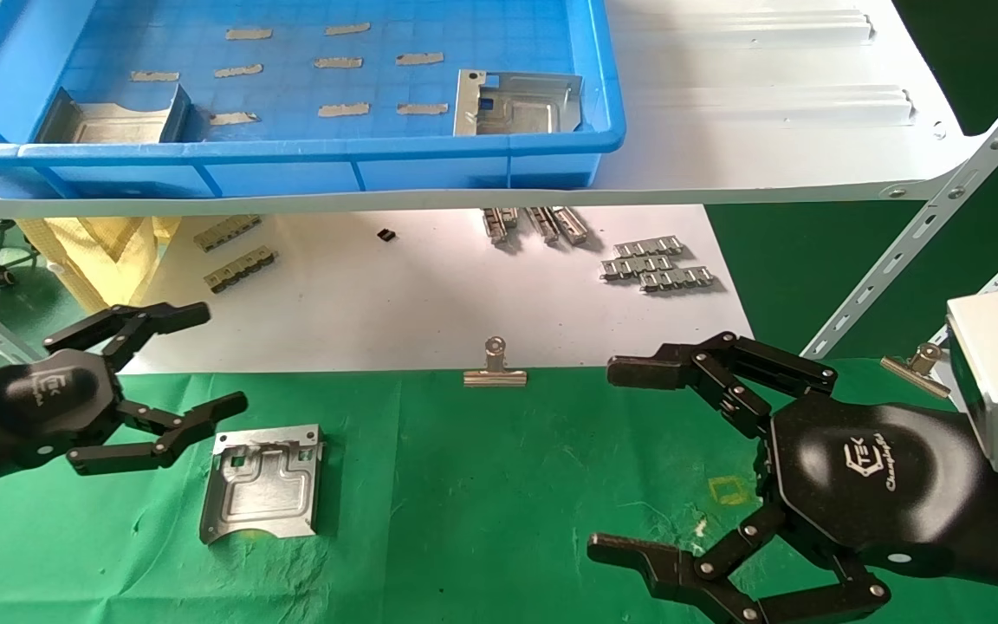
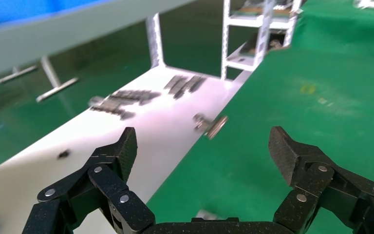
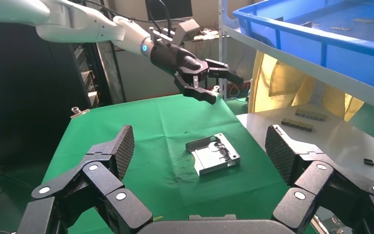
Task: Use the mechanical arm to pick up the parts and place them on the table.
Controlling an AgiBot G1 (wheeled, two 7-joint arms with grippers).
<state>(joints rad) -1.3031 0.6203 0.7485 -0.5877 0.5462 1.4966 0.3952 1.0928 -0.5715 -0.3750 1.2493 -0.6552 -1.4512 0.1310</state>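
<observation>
One silvery stamped sheet-metal plate (image 1: 263, 483) lay flat on the green-cloth bench (image 1: 499, 520), just beside the glossy black left hand (image 1: 165, 400), whose jaws stood wide and empty. Two more plates (image 1: 518, 102) waited in the blue plastic tray (image 1: 308, 160); the right hand (image 1: 638, 459) hovered spread, empty.

White "TEK" logo is seen printed on the left hand (image 1: 171, 390) and the right hand (image 1: 638, 459). Smaller script under the right logo cannot be read. No other text is legible.
</observation>
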